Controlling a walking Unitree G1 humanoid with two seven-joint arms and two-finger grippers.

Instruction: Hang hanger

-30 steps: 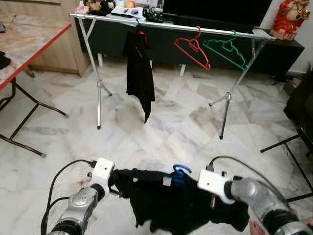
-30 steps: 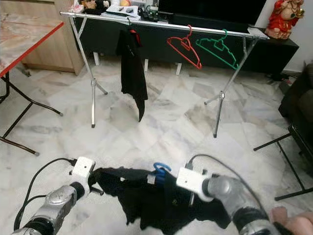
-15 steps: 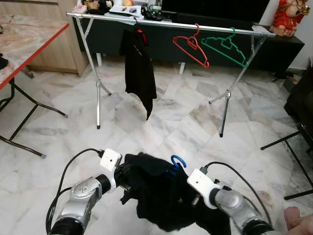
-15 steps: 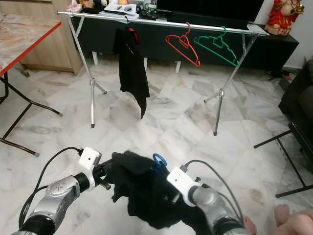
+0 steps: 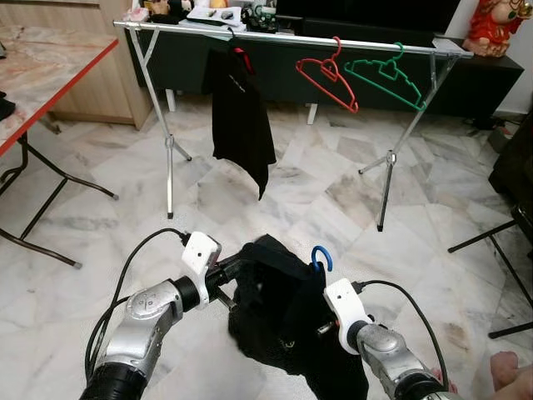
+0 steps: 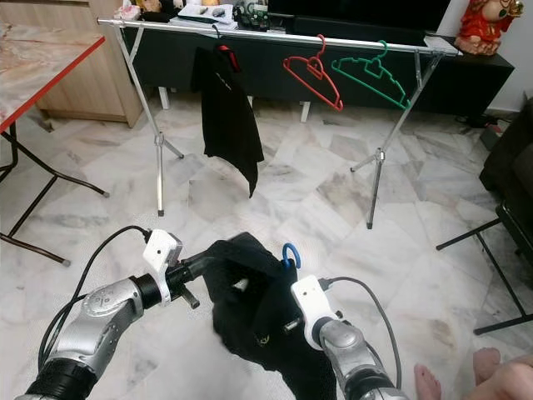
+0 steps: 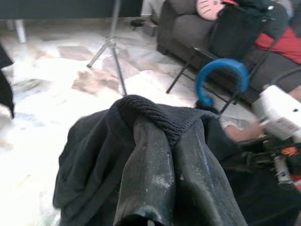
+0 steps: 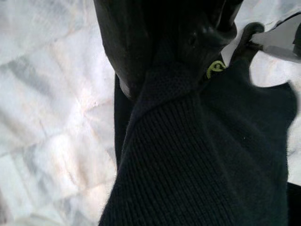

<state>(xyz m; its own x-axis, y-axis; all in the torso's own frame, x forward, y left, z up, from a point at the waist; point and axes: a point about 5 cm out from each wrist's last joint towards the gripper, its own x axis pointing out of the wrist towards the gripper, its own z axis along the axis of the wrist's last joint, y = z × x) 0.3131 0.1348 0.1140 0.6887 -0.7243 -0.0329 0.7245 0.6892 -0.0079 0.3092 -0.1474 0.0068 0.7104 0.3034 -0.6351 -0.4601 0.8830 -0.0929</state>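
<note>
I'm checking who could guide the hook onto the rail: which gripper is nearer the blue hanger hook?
Right. The right gripper grips the black garment just below the blue hook; the left gripper pinches the cloth further off, on the hook's left.

Floor (image 5: 316, 200) was pale veined marble w/ a red-edged folding table (image 5: 50, 75) far left, wooden cabinet (image 5: 83, 58) behind it, long dark low unit (image 5: 466, 83) along far wall, and a red figurine (image 5: 491, 25) on its right end.
</note>
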